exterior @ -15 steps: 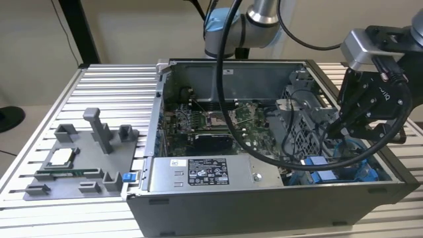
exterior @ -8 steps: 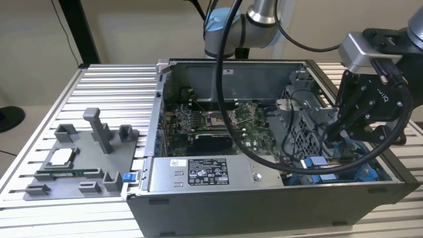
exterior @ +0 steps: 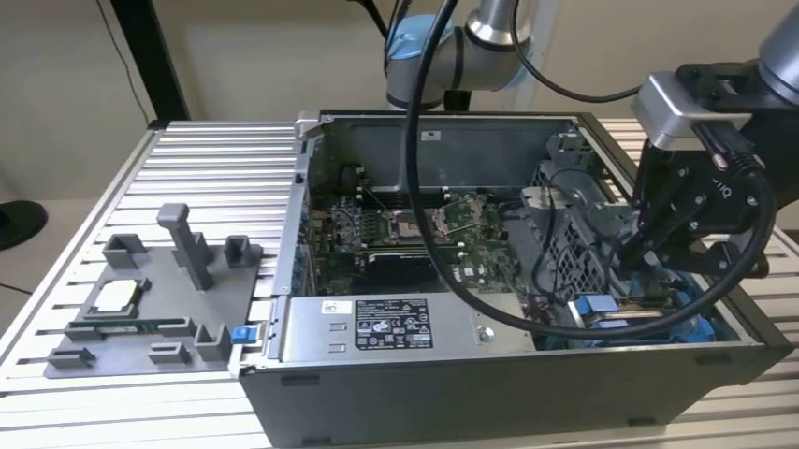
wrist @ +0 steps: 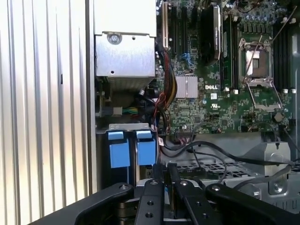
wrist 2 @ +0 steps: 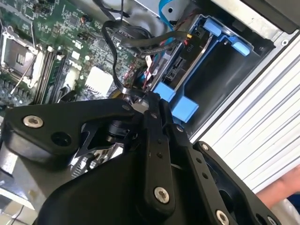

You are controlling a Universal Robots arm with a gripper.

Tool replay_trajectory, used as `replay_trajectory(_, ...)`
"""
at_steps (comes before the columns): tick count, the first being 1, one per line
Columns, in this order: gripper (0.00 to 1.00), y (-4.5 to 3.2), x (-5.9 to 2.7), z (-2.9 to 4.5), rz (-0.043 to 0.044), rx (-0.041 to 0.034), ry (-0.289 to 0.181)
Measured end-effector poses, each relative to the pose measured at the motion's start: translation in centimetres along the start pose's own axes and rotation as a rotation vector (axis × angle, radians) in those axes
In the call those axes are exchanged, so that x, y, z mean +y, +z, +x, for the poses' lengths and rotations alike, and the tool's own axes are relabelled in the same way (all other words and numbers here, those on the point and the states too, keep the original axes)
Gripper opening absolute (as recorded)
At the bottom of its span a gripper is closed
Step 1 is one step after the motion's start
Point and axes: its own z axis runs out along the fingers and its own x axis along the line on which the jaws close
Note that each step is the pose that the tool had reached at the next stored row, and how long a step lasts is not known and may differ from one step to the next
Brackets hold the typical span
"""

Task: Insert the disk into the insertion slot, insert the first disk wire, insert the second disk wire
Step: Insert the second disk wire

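Exterior view: I saw gripper (exterior: 649,251) down inside open PC case (exterior: 500,393), at exterior view's right, above blue-railed insertion slot (exterior: 649,318). Disk (exterior: 620,311) sat in slot.

Second wrist view: fingers (wrist 2: 152,117) looked closed on nothing next to blue latch tabs (wrist 2: 180,101).

First wrist view: fingers (wrist: 161,180) together below blue tabs (wrist: 131,147); motherboard (wrist: 225,93) beyond.

Gripper (exterior: 649,248) inside computer case (exterior: 500,374), above insertion slot (exterior: 649,318), at exterior view's right

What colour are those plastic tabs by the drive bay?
Bright blue; the latch tabs show best in the first wrist view.
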Motion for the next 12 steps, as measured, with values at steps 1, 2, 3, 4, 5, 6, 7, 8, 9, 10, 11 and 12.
replay_trajectory(1, 0.00, 0.02, 0.04, 0.01, 0.0065, 0.0029, -0.003)
replay_trajectory(2, 0.00, 0.04, 0.07, 0.01, 0.0122, 0.0062, -0.006)
replay_trajectory(3, 0.00, 0.07, 0.10, 0.02, 0.0172, 0.0098, -0.008)
replay_trajectory(4, 0.00, 0.10, 0.12, 0.02, 0.0215, 0.0133, -0.009)
replay_trajectory(5, 0.00, 0.14, 0.11, 0.03, 0.0243, 0.0168, -0.010)
replay_trajectory(6, 0.00, 0.21, 0.10, 0.04, 0.0265, 0.0200, -0.010)
replay_trajectory(7, 0.00, 0.27, 0.10, 0.05, 0.0284, 0.0229, -0.010)
replay_trajectory(8, 0.00, 0.36, 0.10, 0.07, 0.0291, 0.0256, -0.010)
replay_trajectory(9, 0.00, 0.39, 0.10, 0.07, 0.0291, 0.0265, -0.010)
replay_trajectory(10, 0.00, 0.39, 0.10, 0.07, 0.0292, 0.0267, -0.010)
replay_trajectory(11, 0.00, 0.39, 0.10, 0.07, 0.0292, 0.0267, -0.010)
replay_trajectory(12, 0.00, 0.39, 0.10, 0.07, 0.0292, 0.0267, -0.010)
